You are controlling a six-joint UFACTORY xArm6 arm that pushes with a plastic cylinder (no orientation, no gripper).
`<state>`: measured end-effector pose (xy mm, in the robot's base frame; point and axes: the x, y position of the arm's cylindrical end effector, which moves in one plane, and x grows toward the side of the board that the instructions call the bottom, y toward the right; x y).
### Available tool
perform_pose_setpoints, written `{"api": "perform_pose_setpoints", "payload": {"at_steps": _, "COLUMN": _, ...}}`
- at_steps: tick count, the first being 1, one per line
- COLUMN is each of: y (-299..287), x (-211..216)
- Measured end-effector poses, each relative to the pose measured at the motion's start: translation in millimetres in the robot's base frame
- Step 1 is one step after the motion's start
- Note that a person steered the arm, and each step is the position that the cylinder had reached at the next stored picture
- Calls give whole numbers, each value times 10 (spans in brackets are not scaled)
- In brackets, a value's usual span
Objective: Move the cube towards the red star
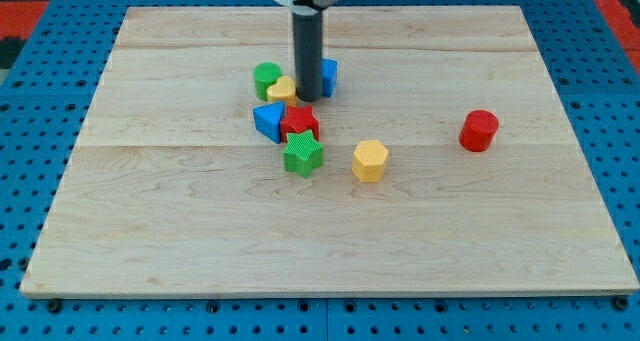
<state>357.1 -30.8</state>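
Note:
My tip (pixel 307 98) touches down in the cluster left of centre, just left of the blue cube (pixel 328 77), which is partly hidden behind the rod. The red star (pixel 299 122) lies just below the tip. A yellow block (pixel 282 90) sits against the tip's left side, with a green cylinder (pixel 266 79) beyond it. A blue triangular block (pixel 267 120) touches the red star's left side. A green star (pixel 303 154) lies just below the red star.
A yellow hexagonal block (pixel 369 161) stands alone right of the green star. A red cylinder (pixel 479 130) stands far to the view's right. The wooden board (pixel 150 231) rests on a blue pegboard surface.

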Motion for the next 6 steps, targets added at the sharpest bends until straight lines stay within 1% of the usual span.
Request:
{"api": "perform_pose_setpoints", "payload": {"at_steps": 1, "y": -220, "x": -1}}
{"api": "perform_pose_setpoints", "payload": {"at_steps": 2, "y": -2, "x": -378}}
{"api": "perform_pose_setpoints", "payload": {"at_steps": 3, "y": -64, "x": -783}}
{"api": "perform_pose_setpoints", "payload": {"at_steps": 4, "y": 429, "x": -712}}
{"api": "perform_pose_setpoints", "payload": {"at_steps": 5, "y": 350, "x": 220}}
{"api": "perform_pose_setpoints", "payload": {"at_steps": 6, "y": 16, "x": 441}}
